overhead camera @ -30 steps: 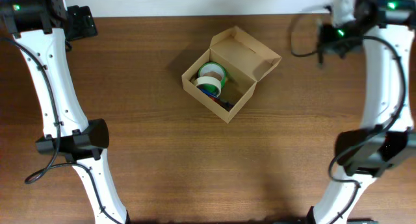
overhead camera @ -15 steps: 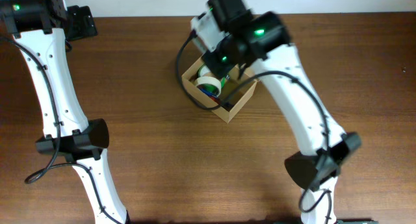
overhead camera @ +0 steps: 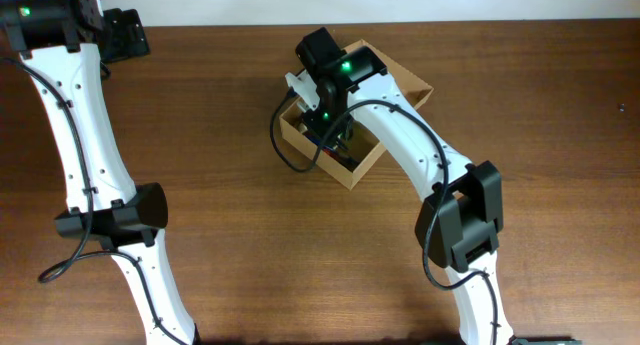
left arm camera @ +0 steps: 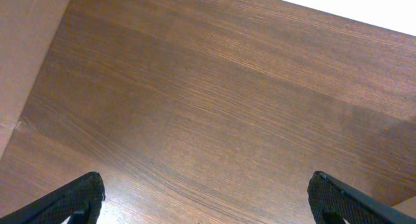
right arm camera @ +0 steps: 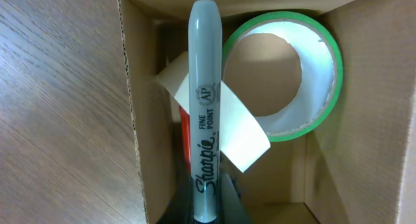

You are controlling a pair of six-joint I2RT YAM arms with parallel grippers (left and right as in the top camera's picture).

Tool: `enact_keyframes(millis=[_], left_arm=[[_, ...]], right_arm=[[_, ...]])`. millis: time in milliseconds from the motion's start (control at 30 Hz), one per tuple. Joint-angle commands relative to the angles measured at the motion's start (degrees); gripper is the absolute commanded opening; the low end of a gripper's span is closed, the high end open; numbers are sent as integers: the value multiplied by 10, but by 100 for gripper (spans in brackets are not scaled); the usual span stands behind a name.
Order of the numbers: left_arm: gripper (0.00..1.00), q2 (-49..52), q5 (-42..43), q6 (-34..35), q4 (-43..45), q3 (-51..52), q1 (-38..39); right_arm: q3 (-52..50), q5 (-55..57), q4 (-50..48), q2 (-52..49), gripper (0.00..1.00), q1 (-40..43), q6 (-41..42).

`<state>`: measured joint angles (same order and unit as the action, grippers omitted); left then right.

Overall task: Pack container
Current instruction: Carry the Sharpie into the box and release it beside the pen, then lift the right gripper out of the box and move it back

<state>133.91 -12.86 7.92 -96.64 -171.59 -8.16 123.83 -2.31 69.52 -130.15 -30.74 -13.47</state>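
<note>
Right wrist view: the right gripper (right arm camera: 208, 208) clamps a Sharpie marker (right arm camera: 205, 120) by one end, lengthwise over the open container (right arm camera: 133, 120) – likely so it fits beside the green tape roll (right arm camera: 286, 74). The box sits upper mid-table; the left gripper (left arm camera: 208, 195) hangs spread wide – idle.

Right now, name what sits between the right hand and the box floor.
The Sharpie marker the right hand grips, above a cream strip; right wrist view.

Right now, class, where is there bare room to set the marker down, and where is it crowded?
Bare wood lies between the box and the left arm. Inside, only the floor between the tape roll and the box wall is free; the left side, under the marker, is crowded.
</note>
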Motion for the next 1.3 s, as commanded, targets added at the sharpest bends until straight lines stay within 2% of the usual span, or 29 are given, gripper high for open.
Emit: enact_keyframes(millis=[0,533,567,600,633,667,767,933,1267], left_arm=[[100,-12,0,-5,0,2,-3],[100,-12,0,-5,0,2,-3],[100,-12,0,-5,0,2,-3],[100,-12,0,-5,0,2,-3],[100,-12,0,-5,0,2,-3],[100,-12,0,-5,0,2,-3],[100,-12,0,-5,0,2,-3],[100,-12,0,-5,0,2,-3],[100,-12,0,-5,0,2,-3]], right_arm=[[-2,-8,-3,-20,4,6,4],[-3,-30,5,-57,4,9,4],[-3,-30,5,-57,6,9,2],[-3,-30,5,-57,11,9,2],[-3,-30,5,-56,23,9,2],[-2,-30,5,-55,31,9,2],[9,-30,14,-46,44,10,2],[45,-26,41,0,47,13,2],[55,61,56,192,48,43,23]])
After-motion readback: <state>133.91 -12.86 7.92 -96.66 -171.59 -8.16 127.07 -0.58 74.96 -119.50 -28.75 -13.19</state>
